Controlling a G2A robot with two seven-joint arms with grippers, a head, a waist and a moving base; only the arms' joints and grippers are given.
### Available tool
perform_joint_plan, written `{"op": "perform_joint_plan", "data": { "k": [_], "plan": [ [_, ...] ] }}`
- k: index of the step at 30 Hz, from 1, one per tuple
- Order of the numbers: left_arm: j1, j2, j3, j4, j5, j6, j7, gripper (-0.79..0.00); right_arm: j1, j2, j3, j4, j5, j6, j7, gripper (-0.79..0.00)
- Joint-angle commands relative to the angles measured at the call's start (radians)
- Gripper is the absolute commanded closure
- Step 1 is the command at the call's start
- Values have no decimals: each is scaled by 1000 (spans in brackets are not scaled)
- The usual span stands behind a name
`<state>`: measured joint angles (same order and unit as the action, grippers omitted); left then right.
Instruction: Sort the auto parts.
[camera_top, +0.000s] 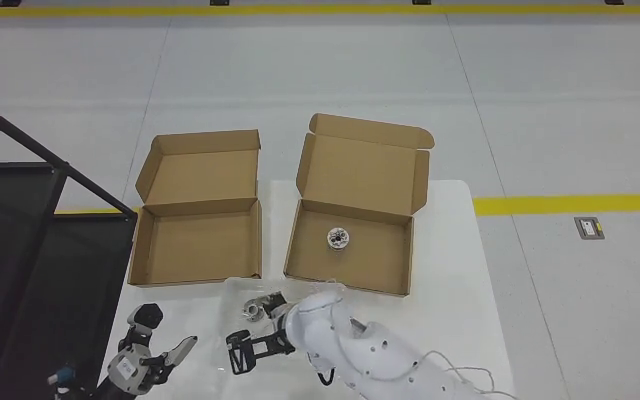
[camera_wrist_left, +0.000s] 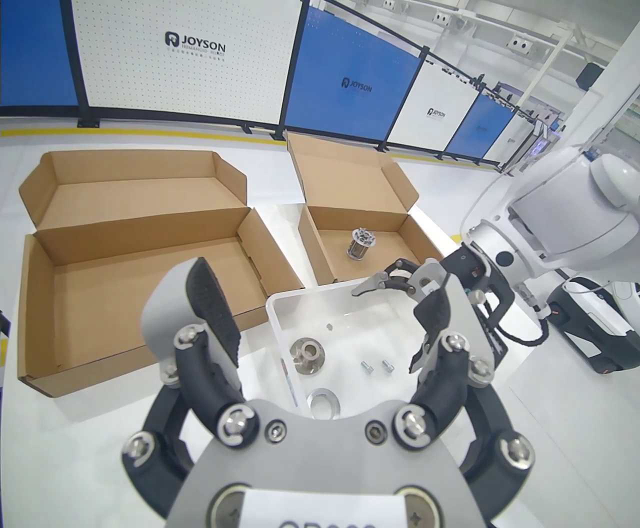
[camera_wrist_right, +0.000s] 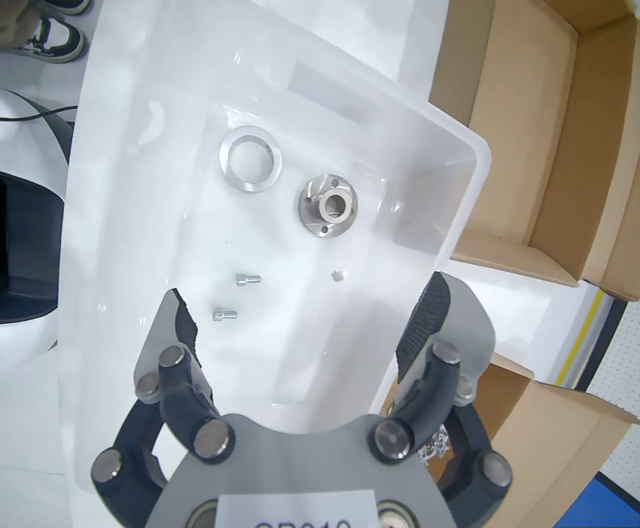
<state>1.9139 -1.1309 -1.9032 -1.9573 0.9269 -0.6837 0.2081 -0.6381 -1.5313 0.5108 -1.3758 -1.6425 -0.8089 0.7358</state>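
Note:
A clear plastic bin (camera_wrist_right: 465, 145) on the white table holds a metal flange (camera_wrist_right: 328, 205), a flat metal ring (camera_wrist_right: 250, 158) and two small screws (camera_wrist_right: 247, 278) (camera_wrist_right: 223, 314). My right gripper (camera_wrist_right: 305, 315) hangs open just above the bin's inside, nothing between its fingers. My left gripper (camera_wrist_left: 325, 320) is open too, at the bin's near-left side, with the flange (camera_wrist_left: 306, 355) and ring (camera_wrist_left: 324, 403) ahead of it. In the left wrist view the right gripper (camera_wrist_left: 400, 285) stands over the bin's far rim. A finned metal part (camera_top: 338, 237) lies in the right cardboard box (camera_top: 390, 270).
The left cardboard box (camera_top: 195, 245) stands open with nothing in it, beside the right box. Both boxes sit behind the bin (camera_top: 232, 285). A black frame (camera_top: 40, 180) borders the table's left side. A tiny metal bit (camera_wrist_right: 337, 274) lies on the bin floor.

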Motion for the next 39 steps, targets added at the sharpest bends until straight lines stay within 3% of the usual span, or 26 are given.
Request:
{"op": "perform_joint_plan", "data": {
  "k": [1,7,9,10,12,15,31,34,39],
  "plan": [
    [0,0,0,0,0,0,0,-785,-7,-1,-10,17,-22,3,-19,-785],
    [0,0,0,0,0,0,0,-785,-4,-9,-10,78,-33,-5,-38,-757],
    [0,0,0,0,0,0,0,-785,-2,-12,-7,103,-33,-5,-45,-560],
    [0,0,0,0,0,0,0,-785,0,-14,-6,115,-30,-9,-51,-520],
    [0,0,0,0,0,0,0,-785,6,-19,-7,137,-26,-16,-67,-613],
    [0,0,0,0,0,0,0,-785,17,-28,-15,172,-25,-28,-90,-508],
    [0,0,0,0,0,0,0,-785,65,-106,-70,357,6,-4,-69,-477],
    [0,0,0,0,0,0,0,-785,73,-117,-75,386,3,-3,-88,-385],
    [0,0,0,0,0,0,0,-785,83,-134,-81,422,2,1,-94,-351]
  ]
}}
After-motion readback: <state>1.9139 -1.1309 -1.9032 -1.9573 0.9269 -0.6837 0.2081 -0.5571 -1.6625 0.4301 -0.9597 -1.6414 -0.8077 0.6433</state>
